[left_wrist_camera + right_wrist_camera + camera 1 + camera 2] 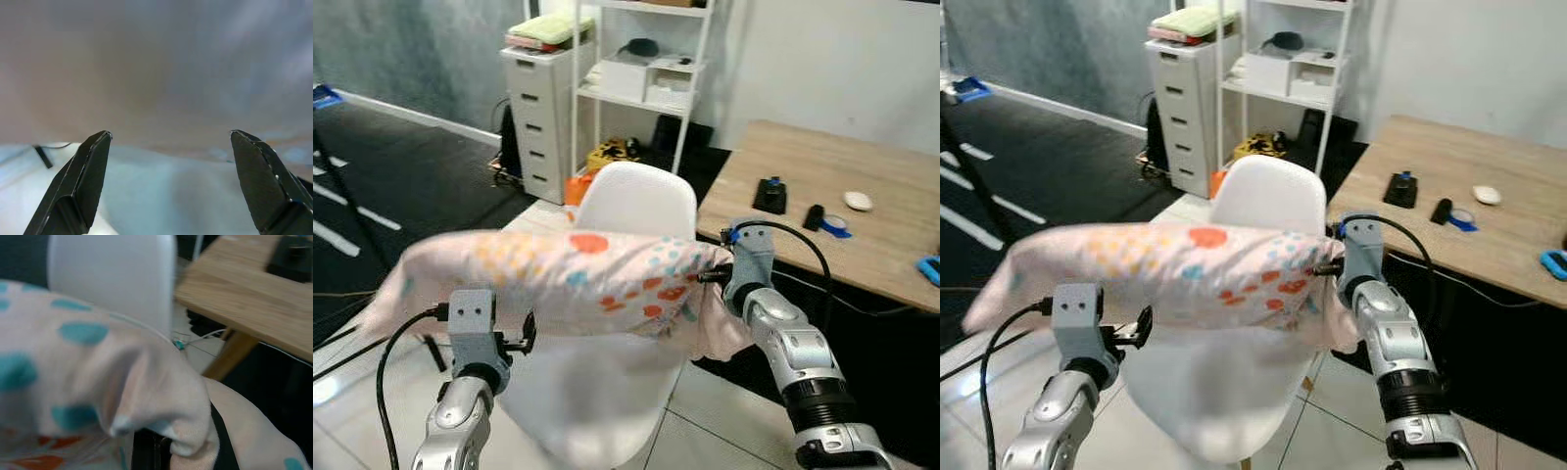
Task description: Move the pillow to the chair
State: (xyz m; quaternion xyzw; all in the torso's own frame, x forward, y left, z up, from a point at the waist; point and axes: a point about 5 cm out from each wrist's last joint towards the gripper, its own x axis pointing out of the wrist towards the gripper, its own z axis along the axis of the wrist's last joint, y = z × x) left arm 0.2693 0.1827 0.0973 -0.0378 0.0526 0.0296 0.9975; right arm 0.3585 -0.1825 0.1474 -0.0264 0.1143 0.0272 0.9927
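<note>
Left eye view: pale dotted pillow [558, 279] above white chair [636, 201]; left fingers [83, 181] apart, right fingers clamp pillow.

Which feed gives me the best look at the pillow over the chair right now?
The left eye view: the whole pillow spans between the left gripper and right gripper, above the white chair. The right eye view matches. The right wrist view shows one bunched corner; the left wrist view shows blurred underside beyond open fingers.

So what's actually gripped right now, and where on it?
Right tool grips the pillow by its right-end corner, above the chair. Left tool is open under it.
</note>
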